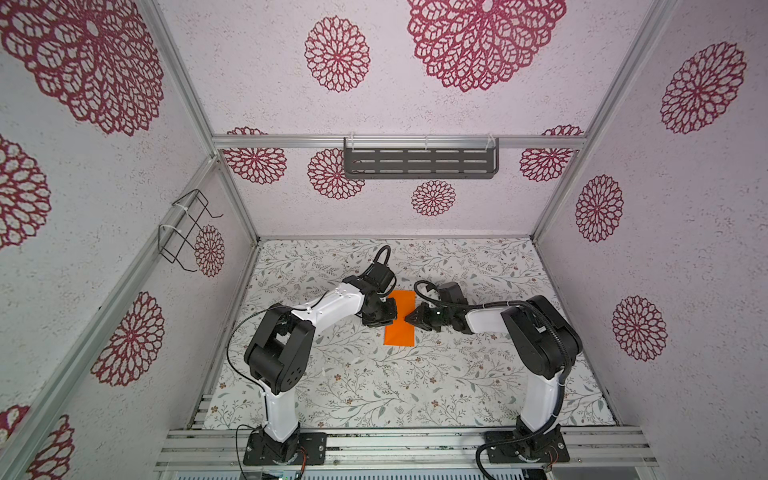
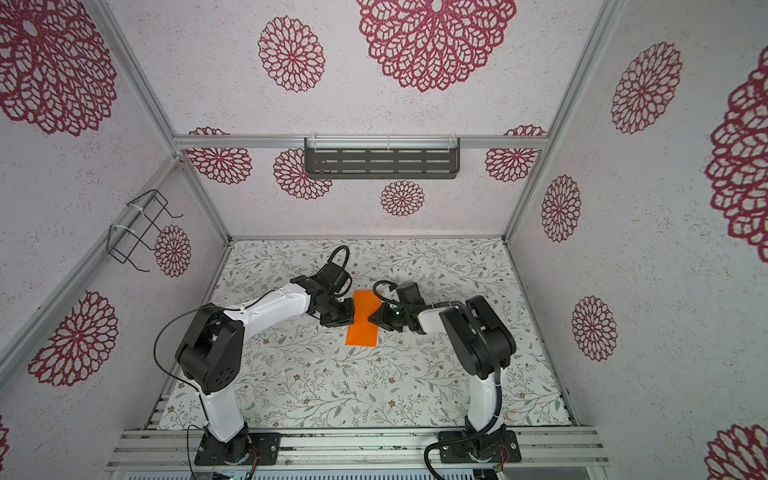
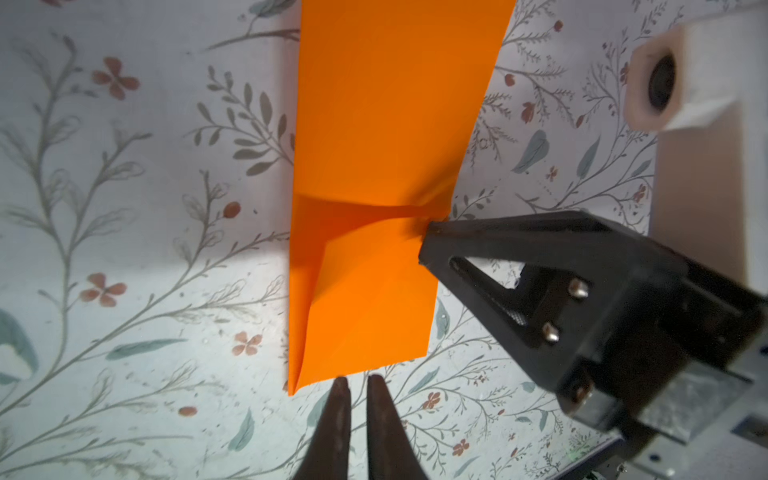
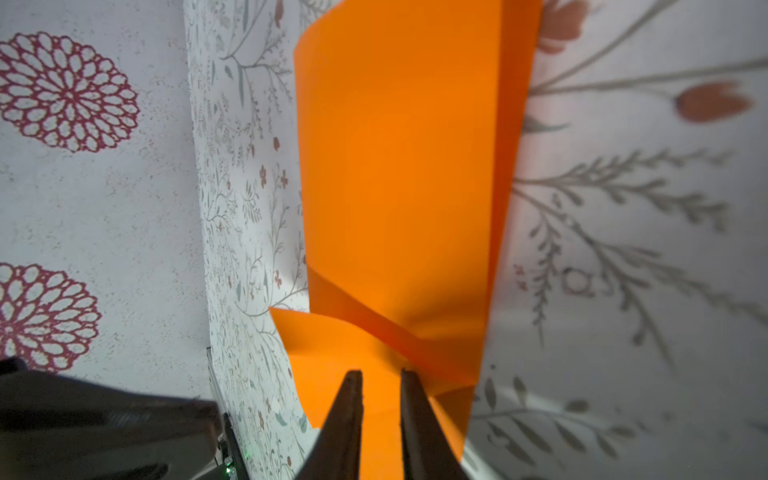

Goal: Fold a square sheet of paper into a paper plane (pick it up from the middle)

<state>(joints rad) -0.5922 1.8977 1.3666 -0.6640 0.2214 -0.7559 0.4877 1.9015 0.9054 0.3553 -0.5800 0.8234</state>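
Left gripper [image 3: 358, 380] sits with its jaws a slit apart, nothing between them, tips just off one edge of the orange paper [image 3: 374, 124]. My right gripper [image 4: 380, 374] is also slightly parted, holding nothing, with its tips over the paper. From the left wrist I see it touching another edge, where the paper puckers. I see the paper folded into a strip on the flowered table [image 1: 374, 395], between both grippers.
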